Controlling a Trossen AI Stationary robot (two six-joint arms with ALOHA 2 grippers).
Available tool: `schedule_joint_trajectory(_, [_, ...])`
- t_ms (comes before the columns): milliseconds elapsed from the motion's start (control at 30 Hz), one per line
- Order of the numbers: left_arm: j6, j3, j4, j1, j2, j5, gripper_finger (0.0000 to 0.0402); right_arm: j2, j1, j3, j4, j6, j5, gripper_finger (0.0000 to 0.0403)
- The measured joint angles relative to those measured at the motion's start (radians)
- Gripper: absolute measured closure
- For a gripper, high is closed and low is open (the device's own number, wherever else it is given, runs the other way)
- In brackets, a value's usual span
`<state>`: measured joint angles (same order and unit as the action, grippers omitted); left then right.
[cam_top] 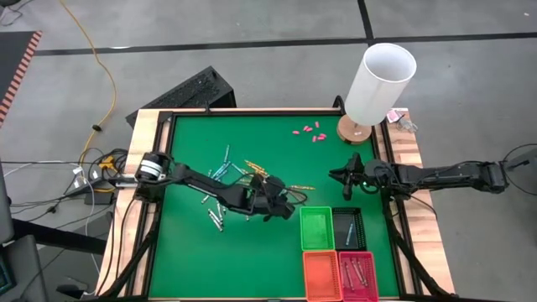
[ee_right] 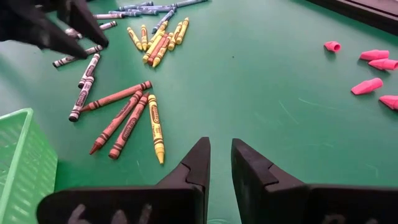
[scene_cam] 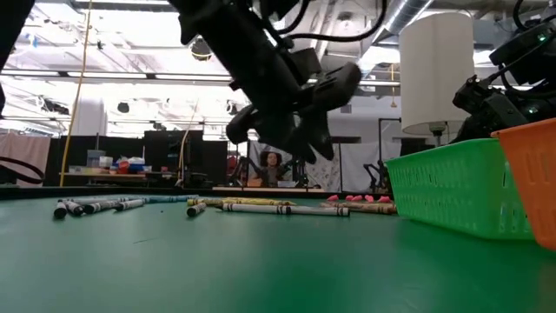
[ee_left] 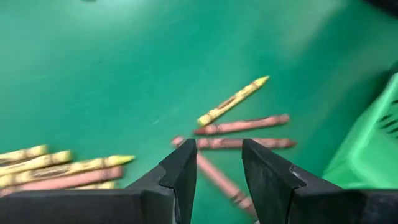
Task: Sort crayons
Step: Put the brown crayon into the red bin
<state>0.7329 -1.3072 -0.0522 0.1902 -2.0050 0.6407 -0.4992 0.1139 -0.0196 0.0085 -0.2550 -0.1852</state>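
Observation:
Crayons lie flat in loose groups on the green table mat (cam_top: 252, 252): light blue ones (cam_top: 222, 164), yellow-orange ones (ee_right: 158, 40), grey-white ones (ee_right: 87, 81), and brownish-red ones with a yellow one (ee_right: 124, 118) beside the green bin (cam_top: 317, 228). My left gripper (ee_left: 219, 163) hangs open above the brownish-red crayons (ee_left: 239, 134), clear of the table, as the low view shows (scene_cam: 308, 143). One brownish-red crayon (ee_left: 214, 174) lies under the gap between its fingers. My right gripper (ee_right: 221, 155) waits at the table's right side (cam_top: 342, 176), its fingers a little apart with nothing between them.
Beside the green bin stands a black bin (cam_top: 349, 226). An orange bin (cam_top: 320, 275) and a pink-red bin (cam_top: 357, 275) holding a few sticks stand at the near edge. Pink stubby pieces (cam_top: 306, 130) lie at the far side. A white lamp (cam_top: 379, 84) stands on the far right corner.

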Motion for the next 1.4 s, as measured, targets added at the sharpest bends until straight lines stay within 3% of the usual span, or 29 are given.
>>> schedule_joint_trajectory(233, [0.013,-0.094,-0.029,-0.002,-0.115,-0.004,0.0285,0.0,0.0,0.0,0.002,-0.004,0.0,0.0335])
schedule_joint_trajectory(467, [0.043,-0.176,-0.221,0.0,-0.161,0.041,0.0285,0.0,0.0,0.0,0.002,-0.006,0.0,0.0335])
schedule_joint_trajectory(567, [0.079,-0.18,-0.226,0.002,-0.159,0.066,0.0285,0.0,0.0,0.0,0.002,-0.006,0.0,0.0335])
schedule_joint_trajectory(867, [0.168,-0.179,-0.185,0.015,-0.204,-0.014,0.0285,0.0,0.0,0.0,0.003,-0.009,0.001,0.0335])
schedule_joint_trajectory(1067, [0.193,-0.182,-0.165,0.021,-0.225,-0.016,0.0288,0.0,-0.001,0.001,0.006,-0.009,0.0,0.0335])
schedule_joint_trajectory(1167, [0.188,-0.181,-0.168,0.02,-0.225,-0.014,0.031,0.0,-0.001,0.001,0.005,-0.009,0.001,0.0335])
schedule_joint_trajectory(1333, [0.165,-0.181,-0.17,0.02,-0.225,-0.023,0.0386,0.0,-0.001,0.001,0.005,-0.009,0.001,0.0335])
schedule_joint_trajectory(1400, [0.165,-0.181,-0.174,0.02,-0.225,-0.021,0.0391,0.0,-0.001,0.001,0.004,-0.009,0.001,0.0335])
